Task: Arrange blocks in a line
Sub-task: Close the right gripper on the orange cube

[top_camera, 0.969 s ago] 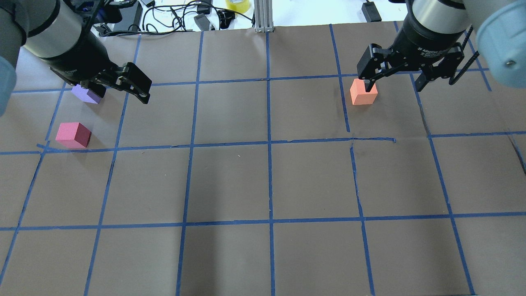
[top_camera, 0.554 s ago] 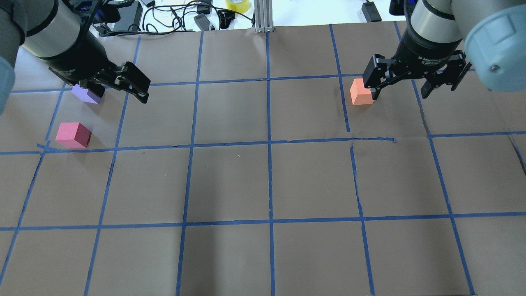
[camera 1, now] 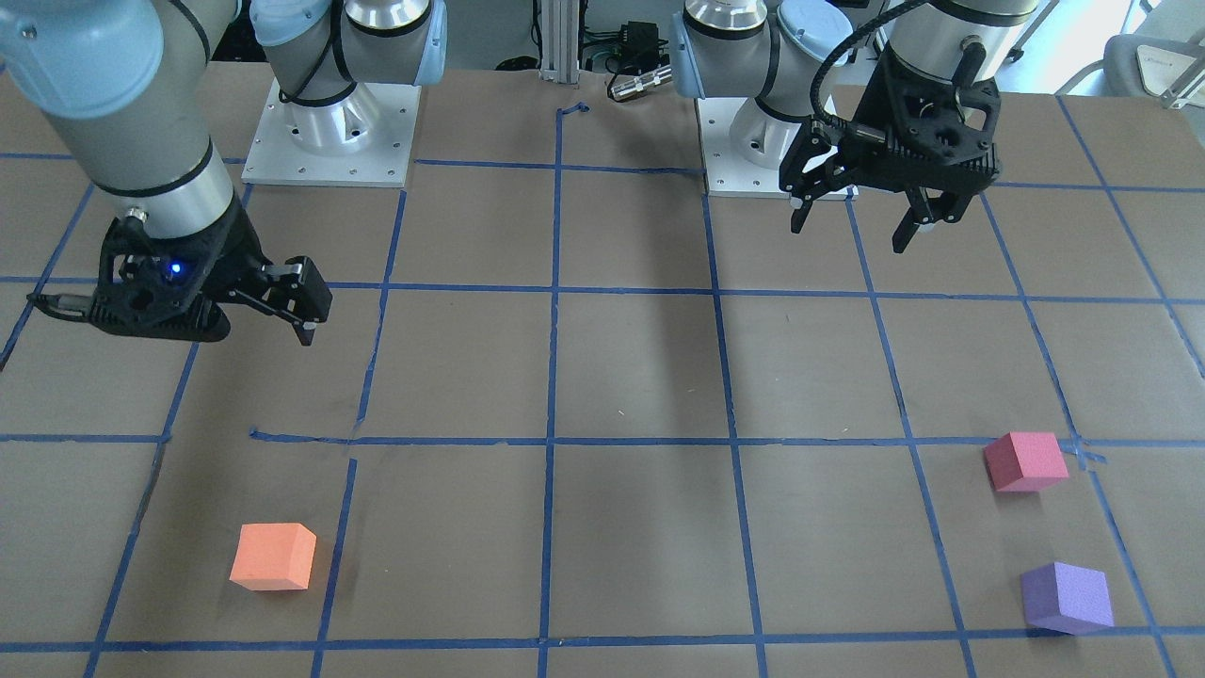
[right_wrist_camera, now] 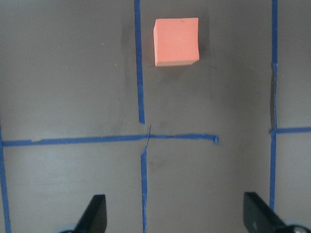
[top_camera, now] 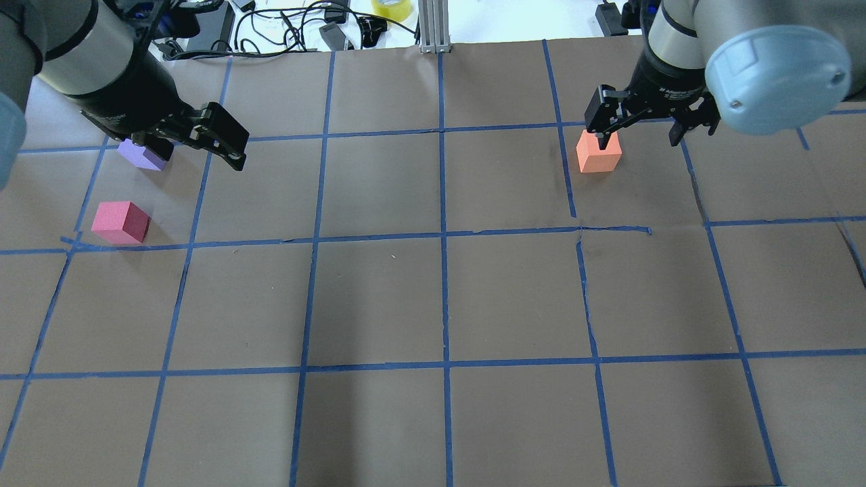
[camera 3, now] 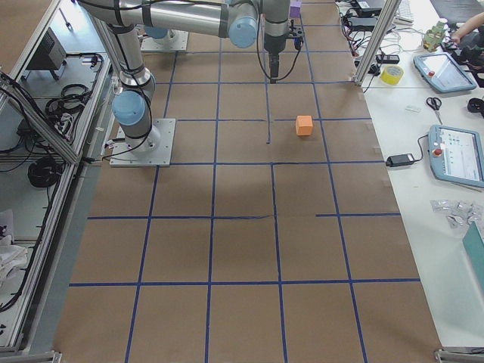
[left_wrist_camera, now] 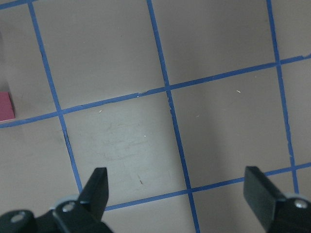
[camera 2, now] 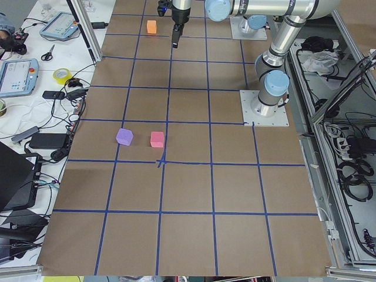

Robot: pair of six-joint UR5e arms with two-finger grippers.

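The table is plain matte brown, crossed by a square grid of blue tape. The orange cube is a flat salmon-orange. Well apart from it sit the pinkish-red cube and the purple cube, a pale lilac. The left gripper and right gripper are black. The right arm is silver-grey with a pale blue joint cap.

left claw and right claw hang spread wide.
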